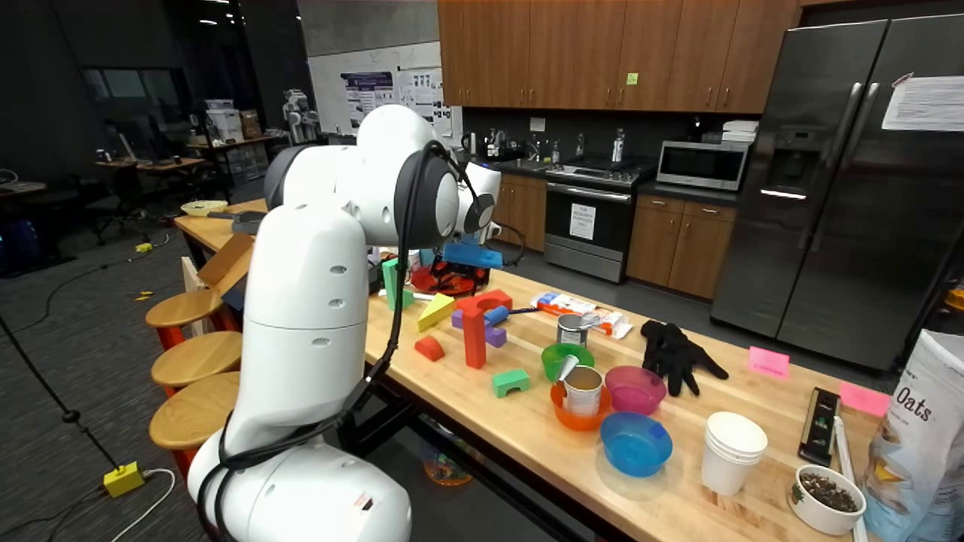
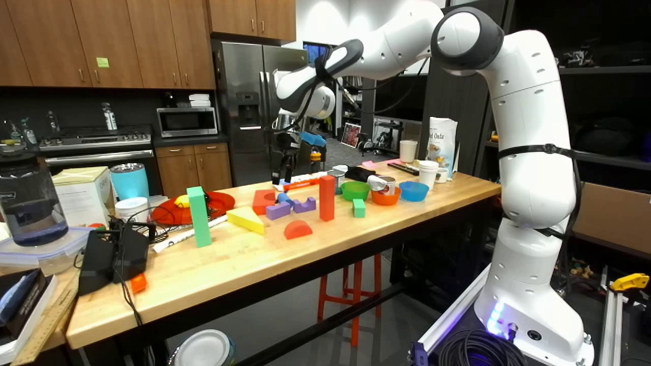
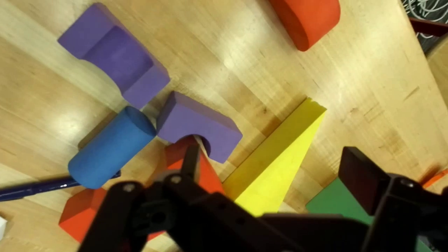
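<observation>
My gripper (image 3: pixel 273 164) stands open above the wooden table, its fingers wide apart with nothing between them. Beneath the gap in the wrist view lies a yellow wedge (image 3: pixel 280 162). A green block (image 3: pixel 337 199) shows partly behind the right finger, and a red notched block (image 3: pixel 210 175) is partly covered by the left one. Farther off are two purple arches (image 3: pixel 201 124), a blue cylinder (image 3: pixel 112 147) and a red half-round block (image 3: pixel 309 21). In an exterior view the gripper (image 2: pixel 283 178) points down behind the blocks; a red pillar (image 2: pixel 327 198) stands upright nearby.
Green (image 1: pixel 566 360), orange, pink and blue bowls (image 1: pixel 636 444) stand along the table with two cans, one inside the orange bowl. A black glove (image 1: pixel 678 357), white cups (image 1: pixel 732 452) and an oats bag (image 1: pixel 919 436) lie beyond. A red plate (image 2: pixel 218 203) and black cabled devices (image 2: pixel 114 254) occupy the opposite end.
</observation>
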Controlling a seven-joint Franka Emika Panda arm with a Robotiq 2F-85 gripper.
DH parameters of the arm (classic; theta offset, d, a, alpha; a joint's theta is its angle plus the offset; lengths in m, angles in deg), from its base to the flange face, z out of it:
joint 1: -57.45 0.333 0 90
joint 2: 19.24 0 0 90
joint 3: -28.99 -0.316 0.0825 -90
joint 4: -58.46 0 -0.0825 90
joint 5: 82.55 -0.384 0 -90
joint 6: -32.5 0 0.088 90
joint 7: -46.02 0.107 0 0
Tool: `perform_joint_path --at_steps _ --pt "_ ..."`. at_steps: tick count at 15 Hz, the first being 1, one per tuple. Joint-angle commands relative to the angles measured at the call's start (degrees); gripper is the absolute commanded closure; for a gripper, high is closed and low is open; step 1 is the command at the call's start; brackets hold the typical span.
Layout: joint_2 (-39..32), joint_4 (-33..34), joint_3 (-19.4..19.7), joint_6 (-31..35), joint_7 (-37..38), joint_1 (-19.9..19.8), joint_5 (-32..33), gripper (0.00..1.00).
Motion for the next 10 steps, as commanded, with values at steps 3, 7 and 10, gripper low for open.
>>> perform_joint_path --at_steps 3,7,10 --pt "-0.9 1.1 0.6 -5.6 1.1 -0.6 0.2 0.00" --pt "-1.3 1.1 0.8 -9.8 2.5 -0.6 0.1 0.00" --pt "-1.9 1.5 0.7 -18.0 2.6 -0.6 0.0 0.00"
